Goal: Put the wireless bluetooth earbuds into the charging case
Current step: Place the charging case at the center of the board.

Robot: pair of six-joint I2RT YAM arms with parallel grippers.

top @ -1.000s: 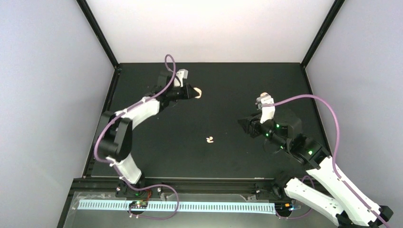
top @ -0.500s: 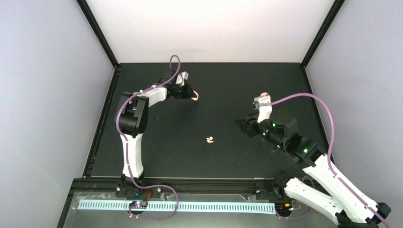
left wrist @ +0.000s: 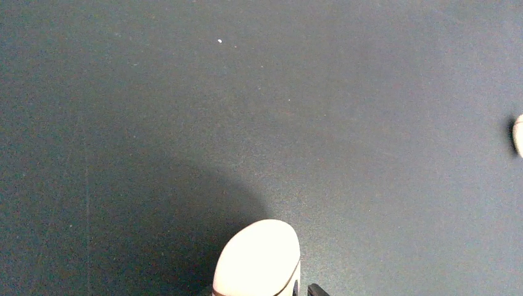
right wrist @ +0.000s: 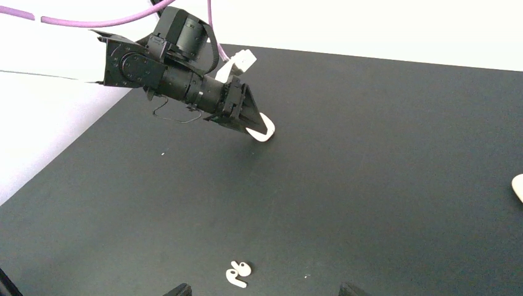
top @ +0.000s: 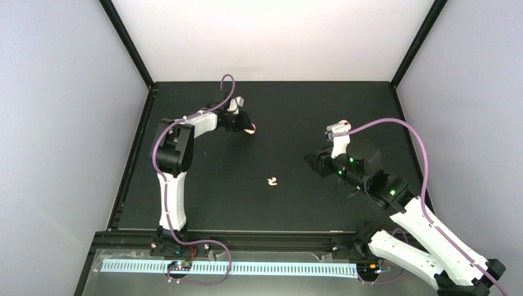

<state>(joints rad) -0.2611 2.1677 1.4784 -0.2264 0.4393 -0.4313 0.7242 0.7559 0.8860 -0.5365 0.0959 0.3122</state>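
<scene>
Two tiny cream earbuds (top: 272, 181) lie touching each other mid-table, just ahead of my right gripper's fingertips in the right wrist view (right wrist: 238, 274). The cream egg-shaped charging case (right wrist: 263, 130) rests on the mat at the far left with its lid shut. It sits at the tips of my left gripper (top: 245, 126), and in the left wrist view the case (left wrist: 259, 259) fills the bottom edge. A thin dark gap shows beside one finger, so the grip is unclear. My right gripper (top: 310, 161) hovers open right of the earbuds, holding nothing.
A cream object (right wrist: 518, 187), cut off by the frame edge, lies on the mat at the far side, partly behind my right wrist's camera mount (top: 338, 132). The black mat ends at white walls and black frame posts.
My left arm has folded its elbow back, and its gripper with the case has shifted slightly left and down onto the mat. My right gripper has crept a little left.
</scene>
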